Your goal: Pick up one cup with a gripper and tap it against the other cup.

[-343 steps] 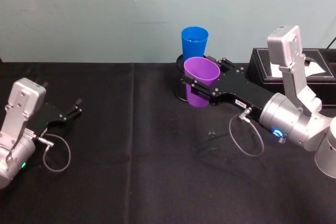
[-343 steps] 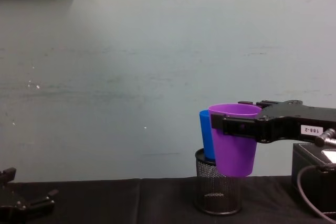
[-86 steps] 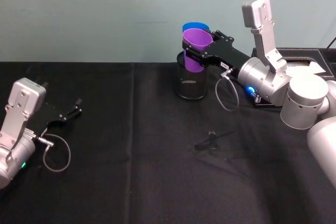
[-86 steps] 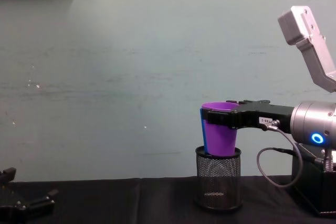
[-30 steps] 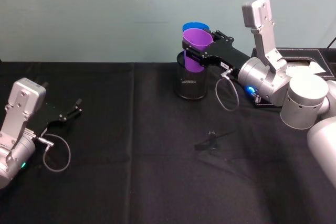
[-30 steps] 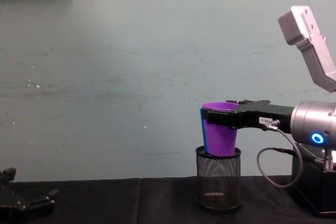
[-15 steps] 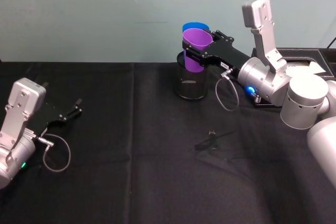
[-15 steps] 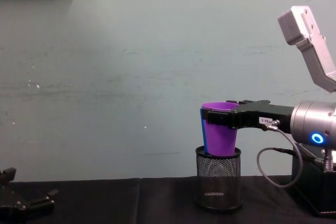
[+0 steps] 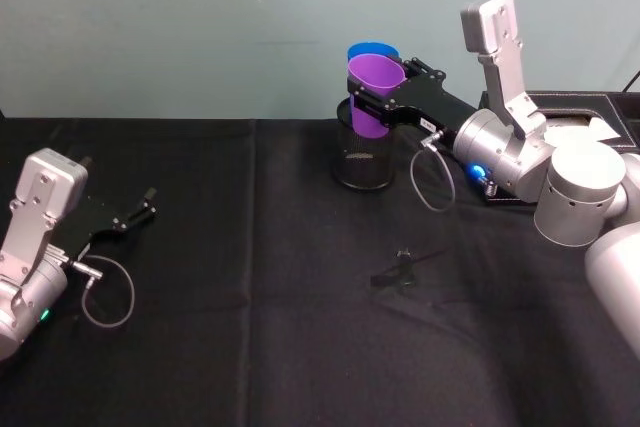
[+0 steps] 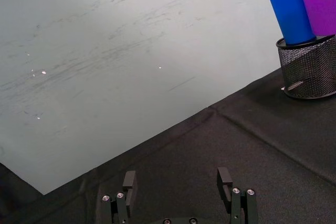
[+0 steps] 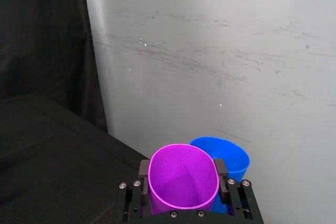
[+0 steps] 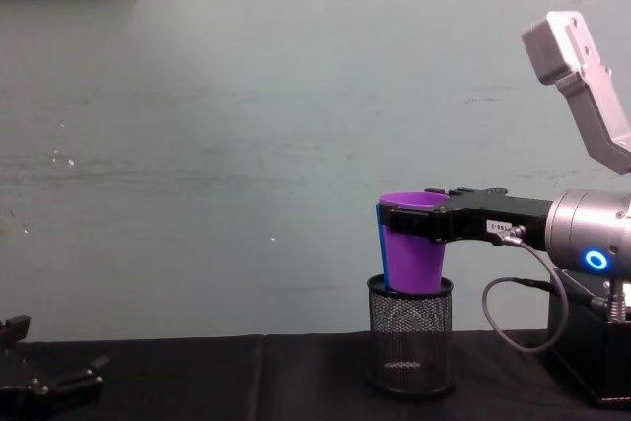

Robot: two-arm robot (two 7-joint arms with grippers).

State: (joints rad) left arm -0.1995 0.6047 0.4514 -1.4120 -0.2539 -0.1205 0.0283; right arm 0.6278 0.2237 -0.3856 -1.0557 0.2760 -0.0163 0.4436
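Chest view: right gripper [image 12: 409, 223] fingers clamped on purple cup [image 12: 414, 261] near rim, just above mesh holder [image 12: 409, 340], side against blue cup [image 11: 234, 160] standing in holder, holding still. Left gripper [image 9: 141, 210] parked well left of holder, fingers apart.

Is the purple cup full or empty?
Empty. The right wrist view looks down into the purple cup, held by the right gripper, and shows only bare purple inside.

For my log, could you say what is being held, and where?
The right gripper clamps the purple cup's sides below the rim; the left gripper holds nothing.
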